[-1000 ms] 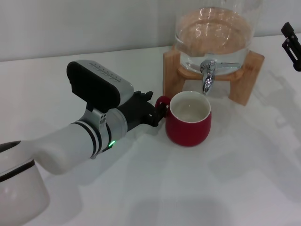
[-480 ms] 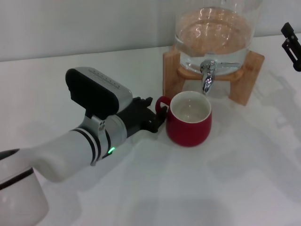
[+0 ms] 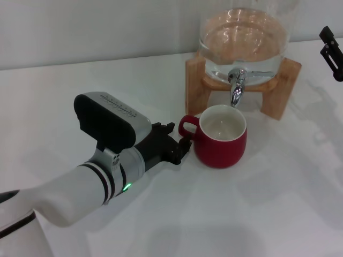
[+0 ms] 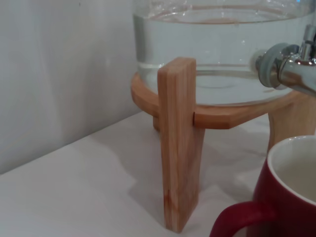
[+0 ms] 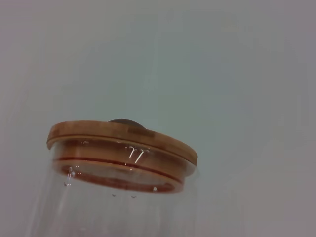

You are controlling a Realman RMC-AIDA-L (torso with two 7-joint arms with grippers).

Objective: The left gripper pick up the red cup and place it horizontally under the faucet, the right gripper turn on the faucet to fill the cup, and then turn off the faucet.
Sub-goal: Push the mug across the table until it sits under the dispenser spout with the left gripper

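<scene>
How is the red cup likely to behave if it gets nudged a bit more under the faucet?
The cup looks squat and wide-bottomed, so it would probably slide on the smooth white table rather than tip. Its glossy glaze suggests a slippery, rigid surface. It appears empty, so it is likely fairly light, and a push at the handle beside the left tool might spin it.

One red cup (image 3: 220,143), one faucet (image 3: 236,85), one glass jar (image 3: 244,40), one wooden stand (image 3: 196,80), two grippers (image 3: 172,143) (image 3: 332,51).
</scene>
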